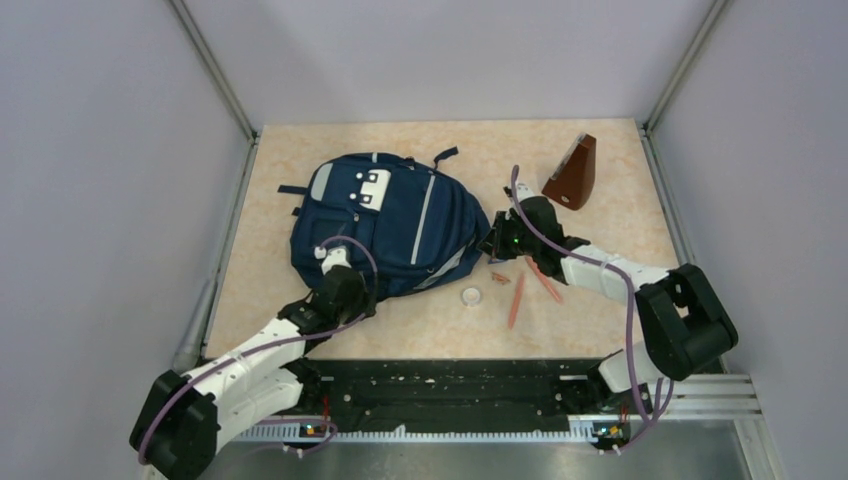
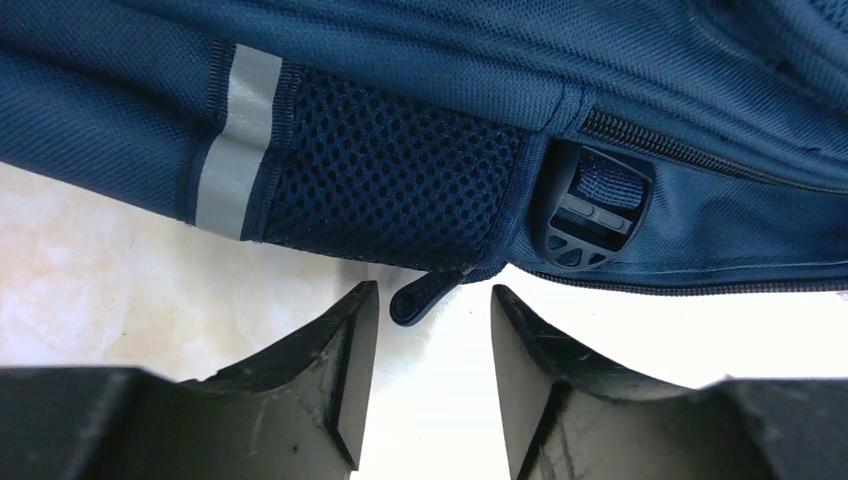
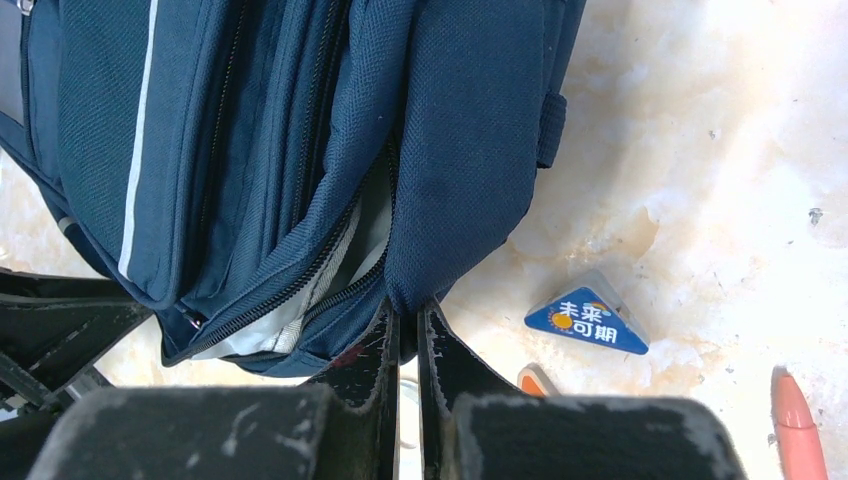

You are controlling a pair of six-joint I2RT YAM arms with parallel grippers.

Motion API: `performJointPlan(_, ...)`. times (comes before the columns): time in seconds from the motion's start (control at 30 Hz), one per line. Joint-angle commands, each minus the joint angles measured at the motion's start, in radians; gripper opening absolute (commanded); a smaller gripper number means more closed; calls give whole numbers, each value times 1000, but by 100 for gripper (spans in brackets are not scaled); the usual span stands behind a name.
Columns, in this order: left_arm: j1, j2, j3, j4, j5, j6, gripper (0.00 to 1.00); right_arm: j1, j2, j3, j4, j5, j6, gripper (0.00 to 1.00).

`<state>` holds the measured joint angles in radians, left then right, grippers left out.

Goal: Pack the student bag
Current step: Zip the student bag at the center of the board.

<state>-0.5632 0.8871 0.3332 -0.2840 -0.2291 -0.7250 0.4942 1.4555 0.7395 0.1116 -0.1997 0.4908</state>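
Top view: the left arm (image 1: 250, 355), at 7 o'clock, and the right arm (image 1: 610, 272), at 4 o'clock, have white link shells and black joint housings. A purple cable (image 1: 631, 310) runs along each arm. Wrist views: the left gripper (image 2: 433, 292) and right gripper (image 3: 408, 312) have black, wedge-shaped fingers with pale scuffs.

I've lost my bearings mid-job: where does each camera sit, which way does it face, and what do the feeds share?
Top: above and behind the arms, looking down on the table; both arms show, flanking the backpack.
Left wrist: on the left arm, looking low along the table at the backpack's side; the open left claw brackets a zip pull.
Right wrist: on the right arm, looking down at the backpack's zips; the right claw pinches its edge.
Shared: all show the backpack; top and right wrist share an orange pen.
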Motion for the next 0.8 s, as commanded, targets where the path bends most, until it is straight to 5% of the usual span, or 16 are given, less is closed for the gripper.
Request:
performJointPlan(0.0,6,36,42,63,12,30,48,-14,9,3,78,-30,14,0)
performJointPlan(0.3,6,64,47,63,-11,33,27,-14,30,6,89,-47,18,0)
performJointPlan(0.43,7,57,46,66,1,45,0,-14,37,9,91,-53,19,0)
performJointPlan(0.77,8,38,95,-5,110,97,0,-13,38,10,86,-50,18,0)
